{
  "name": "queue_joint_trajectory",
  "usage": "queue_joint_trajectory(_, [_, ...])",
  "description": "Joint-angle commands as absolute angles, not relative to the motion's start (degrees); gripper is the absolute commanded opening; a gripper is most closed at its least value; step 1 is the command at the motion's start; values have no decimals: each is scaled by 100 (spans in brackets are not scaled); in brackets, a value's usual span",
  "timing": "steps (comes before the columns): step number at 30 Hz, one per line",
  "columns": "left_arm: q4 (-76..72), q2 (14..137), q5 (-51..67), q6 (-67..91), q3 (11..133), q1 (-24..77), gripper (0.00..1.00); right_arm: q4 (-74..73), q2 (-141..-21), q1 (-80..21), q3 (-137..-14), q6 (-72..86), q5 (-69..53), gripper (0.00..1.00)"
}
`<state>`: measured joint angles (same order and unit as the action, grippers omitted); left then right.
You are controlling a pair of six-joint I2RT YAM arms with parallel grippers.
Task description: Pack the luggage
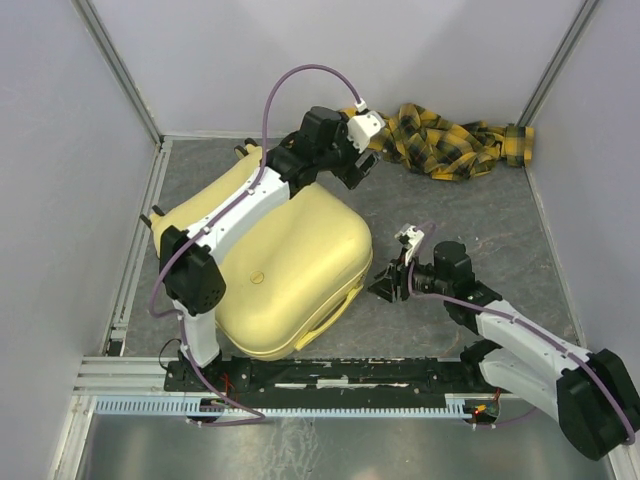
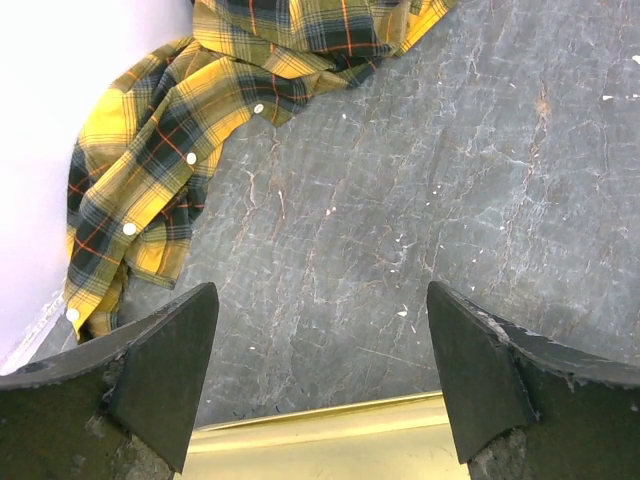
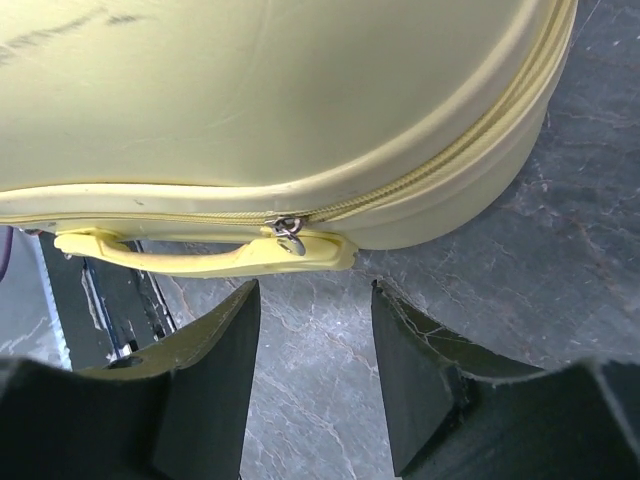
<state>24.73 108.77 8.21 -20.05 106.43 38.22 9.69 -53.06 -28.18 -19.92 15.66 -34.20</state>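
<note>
Suitcase [image 1: 290, 270] closed, centre frame; plaid shirt [image 1: 450, 140] outside, upper right. Right gripper [image 3: 315, 295] half-open, empty: advise aligning squarely on zipper pull [image 3: 289, 234] before pinching. Left gripper [image 2: 320, 300] wide open, empty.

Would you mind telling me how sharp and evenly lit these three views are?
Top external: soft, even light, sharp throughout. Left wrist: plaid cloth crisp, wall blown out white. Right wrist: luggage and its zipper pull sharp, jaws in shadow.

Yellow-black plaid shirt [image 1: 450, 140] crumpled against far wall [image 1: 330, 50], on grey marbled tabletop [image 1: 480, 230]; white buttons [image 2: 191, 158] showing.
</note>
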Motion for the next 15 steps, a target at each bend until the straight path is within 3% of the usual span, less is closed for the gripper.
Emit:
queue_joint_trajectory(1, [2337,10529,782,-1758,10476,3814,90,2092,-5497,-2967,-1861,2211,-3214,55])
queue_joint_trajectory(15, [2118,10381,484,-1779,10085,3814,90,2531,-6483,-3392,-2150,2943,-2454,45])
